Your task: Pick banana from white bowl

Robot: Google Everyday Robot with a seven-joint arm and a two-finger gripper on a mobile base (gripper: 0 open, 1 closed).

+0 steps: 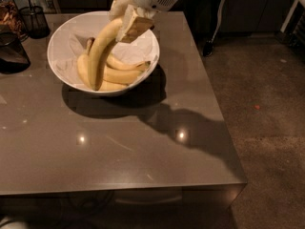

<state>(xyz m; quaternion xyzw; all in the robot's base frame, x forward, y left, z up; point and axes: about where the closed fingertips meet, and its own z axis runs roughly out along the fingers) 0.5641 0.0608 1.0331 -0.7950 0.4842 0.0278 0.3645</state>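
The white bowl [66,32] stands at the back left of the grey table, lined with white paper. My gripper [128,25] hangs over the bowl's right rim and is shut on the upper end of the banana [99,54]. This long, curved yellow banana slants down to the left, its lower tip still low inside the bowl. Shorter, paler bananas [121,73] lie on the bowl's bottom beneath it, one with a brown stem at the back.
Dark glass containers [12,51] and a dark wire cup [34,20] stand at the table's far left. The table's right edge [209,89] drops to a speckled floor. The bowl casts a wide shadow toward the table's front right.
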